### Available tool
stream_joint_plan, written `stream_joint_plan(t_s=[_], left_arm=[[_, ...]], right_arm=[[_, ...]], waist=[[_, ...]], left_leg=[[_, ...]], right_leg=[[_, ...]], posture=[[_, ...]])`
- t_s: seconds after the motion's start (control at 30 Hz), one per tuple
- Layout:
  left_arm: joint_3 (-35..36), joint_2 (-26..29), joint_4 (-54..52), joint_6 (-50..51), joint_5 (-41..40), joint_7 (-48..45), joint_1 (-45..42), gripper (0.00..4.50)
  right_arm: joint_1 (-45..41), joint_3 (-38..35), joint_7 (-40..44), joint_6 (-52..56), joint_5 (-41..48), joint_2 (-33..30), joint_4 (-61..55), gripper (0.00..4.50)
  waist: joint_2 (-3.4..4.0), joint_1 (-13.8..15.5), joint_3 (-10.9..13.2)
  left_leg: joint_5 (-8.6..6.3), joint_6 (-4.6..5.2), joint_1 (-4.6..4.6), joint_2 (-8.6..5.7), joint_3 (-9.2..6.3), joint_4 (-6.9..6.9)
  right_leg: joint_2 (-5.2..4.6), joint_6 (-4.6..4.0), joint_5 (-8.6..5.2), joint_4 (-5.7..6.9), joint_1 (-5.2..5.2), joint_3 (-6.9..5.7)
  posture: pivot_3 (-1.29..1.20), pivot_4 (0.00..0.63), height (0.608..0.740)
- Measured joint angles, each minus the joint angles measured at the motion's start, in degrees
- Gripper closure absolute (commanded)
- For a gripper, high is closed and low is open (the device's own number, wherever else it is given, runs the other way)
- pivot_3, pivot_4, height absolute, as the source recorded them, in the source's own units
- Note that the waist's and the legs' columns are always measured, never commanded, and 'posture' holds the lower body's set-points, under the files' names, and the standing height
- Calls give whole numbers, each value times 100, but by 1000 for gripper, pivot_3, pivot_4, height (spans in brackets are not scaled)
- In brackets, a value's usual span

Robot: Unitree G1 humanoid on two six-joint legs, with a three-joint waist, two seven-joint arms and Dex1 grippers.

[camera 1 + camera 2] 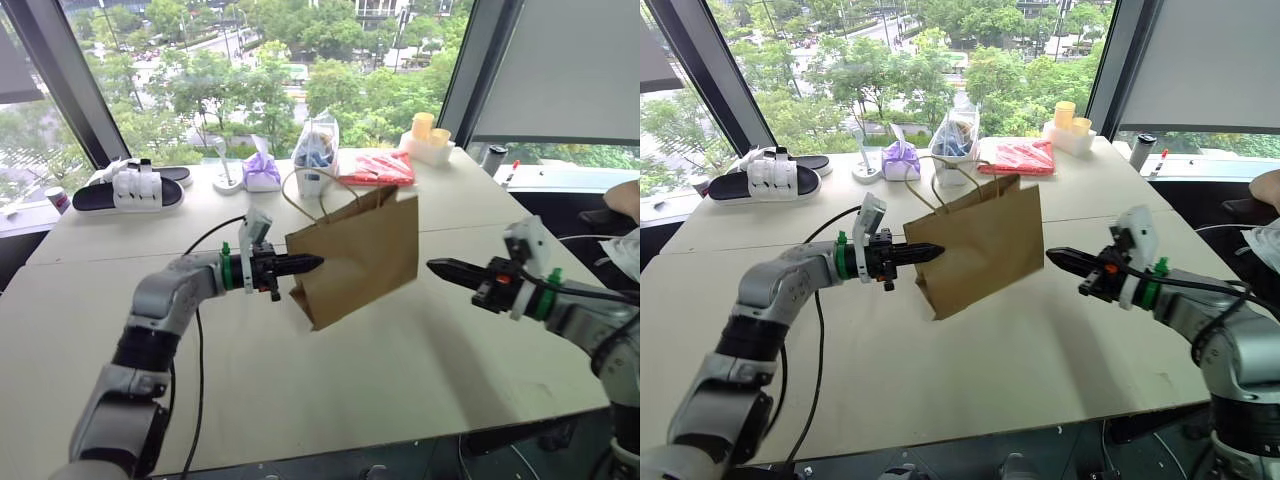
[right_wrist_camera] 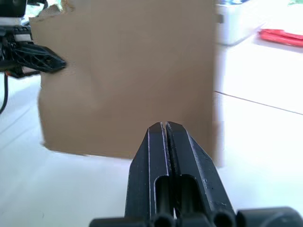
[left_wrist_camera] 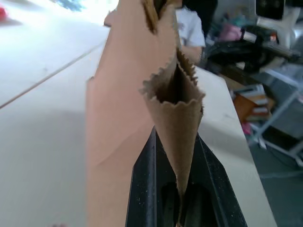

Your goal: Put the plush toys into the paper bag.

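Observation:
The brown paper bag (image 1: pixel 360 255) hangs tilted over the middle of the table, one lower corner close to the tabletop. Its twine handles (image 1: pixel 310 195) loop up above the rim. My left gripper (image 1: pixel 320 263) is shut on the bag's left edge; in the left wrist view a fold of paper (image 3: pixel 177 118) is pinched between the black fingers (image 3: pixel 144 179). My right gripper (image 1: pixel 432 266) is shut with nothing in it, a short way right of the bag and pointing at it. The right wrist view has the bag's flat side (image 2: pixel 128 71) just past the fingertips. The plush toys are out of view.
Along the table's far side lie black-and-white sandals (image 1: pixel 130 187), a purple pouch (image 1: pixel 262 172), a clear plastic bag (image 1: pixel 317 150), a red packet (image 1: pixel 378 167) and yellow cups (image 1: pixel 428 135). A black cable (image 1: pixel 198 350) trails from my left arm. Part of a person (image 1: pixel 625 198) is at the right edge.

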Motion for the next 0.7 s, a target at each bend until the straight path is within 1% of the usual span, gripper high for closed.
stream_joint_plan(t_s=[0.07,0.17,0.27,0.4,0.43,0.5,0.53,0.63,0.7], left_arm=[[-238,115,530,-233,263,-620,-253,4491],[-570,98,1393,-763,734,-1353,-686,4491],[-746,21,2304,-1488,1237,-1771,-1036,3697],[-772,-147,3235,-2154,1733,-1844,-1322,1834],[-760,-160,3325,-2224,1795,-1849,-1344,1401],[-718,-149,3434,-2362,1884,-1896,-1366,386],[-700,-114,3430,-2407,1919,-1930,-1365,52],[-517,151,3141,-2323,1912,-1964,-1306,52],[-255,467,2358,-1932,1767,-1916,-928,52]], right_arm=[[177,-181,-15,1,65,-57,-107,4500],[403,-311,-83,3,150,-88,-292,4500],[580,-344,-231,38,239,-84,-516,4500],[676,-342,-428,45,331,-75,-685,4500],[676,-315,-473,40,327,-76,-704,4500],[676,-189,-506,36,341,-74,-788,4500],[670,-97,-483,28,353,-82,-814,4500],[655,271,-285,-35,301,-225,-817,4500],[514,556,-122,-169,160,-354,-713,4500]], waist=[[0,9,0],[-1,29,1],[-1,30,1],[-3,17,2],[-3,15,2],[-3,10,2],[-4,8,2],[-5,-5,3],[-2,-34,2]], left_leg=[[0,1,-1,0,2,1],[0,1,-4,-1,1,5],[-1,1,-5,-1,0,4],[-2,3,-5,-1,1,5],[-2,4,-5,-1,0,5],[-2,4,-5,0,-1,4],[-2,4,-5,0,-2,4],[-3,5,-6,0,0,4],[-5,8,-2,2,2,2]], right_leg=[[-1,0,0,-1,0,2],[-2,0,0,-2,0,1],[-3,1,0,-2,0,1],[-4,3,-1,-2,0,2],[-4,4,-1,-1,0,2],[-3,5,-2,2,-3,1],[-3,5,-2,3,-3,1],[-3,6,-3,3,-5,2],[-4,8,-4,5,-5,5]], posture=[[0,150,740],[0,150,740],[0,150,740],[0,150,740],[0,150,740],[0,150,740],[0,150,740],[0,150,740],[0,150,740]])
